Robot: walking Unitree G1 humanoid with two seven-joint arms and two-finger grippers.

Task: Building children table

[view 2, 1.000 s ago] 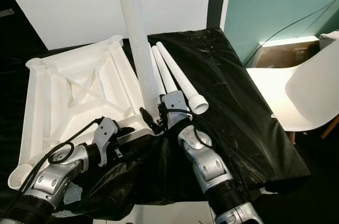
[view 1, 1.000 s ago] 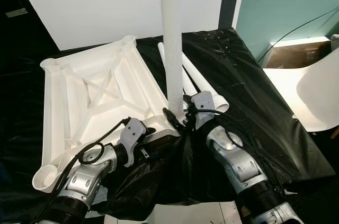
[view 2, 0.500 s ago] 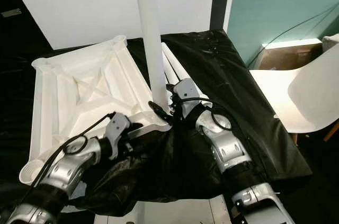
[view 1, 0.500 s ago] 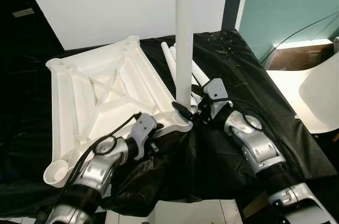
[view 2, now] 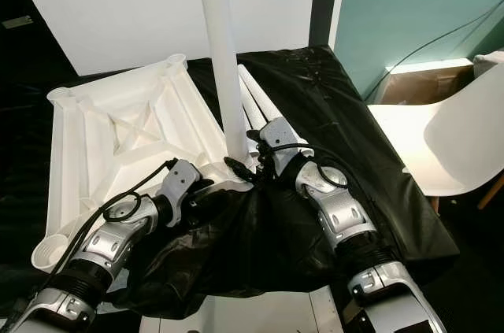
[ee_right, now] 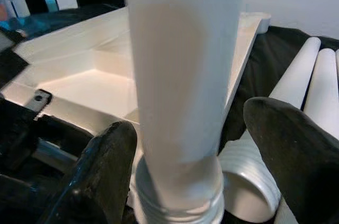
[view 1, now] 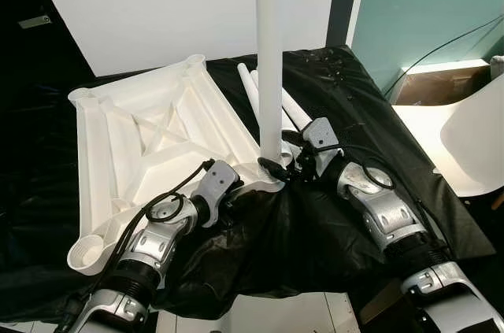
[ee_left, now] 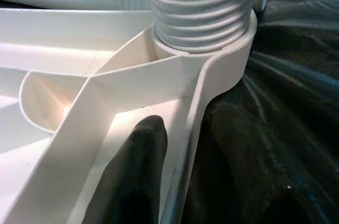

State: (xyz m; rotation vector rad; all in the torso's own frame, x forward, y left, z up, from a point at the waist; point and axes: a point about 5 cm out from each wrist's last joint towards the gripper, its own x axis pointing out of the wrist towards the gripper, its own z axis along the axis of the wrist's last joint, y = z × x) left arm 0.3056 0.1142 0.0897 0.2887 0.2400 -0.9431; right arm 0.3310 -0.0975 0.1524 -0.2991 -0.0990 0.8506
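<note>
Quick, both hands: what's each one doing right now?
Left hand: closed on the tabletop rim beside the corner socket.
Right hand: open around the upright leg, fingers not touching it.

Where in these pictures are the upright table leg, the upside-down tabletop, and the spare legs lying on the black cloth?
upright table leg (view 1: 269, 57), left eye view, on the middle of its shaft.
upside-down tabletop (view 1: 150, 132), left eye view, on its crossed ribs.
spare legs (view 2: 256, 105), right eye view, on the shafts lying behind the upright one.
</note>
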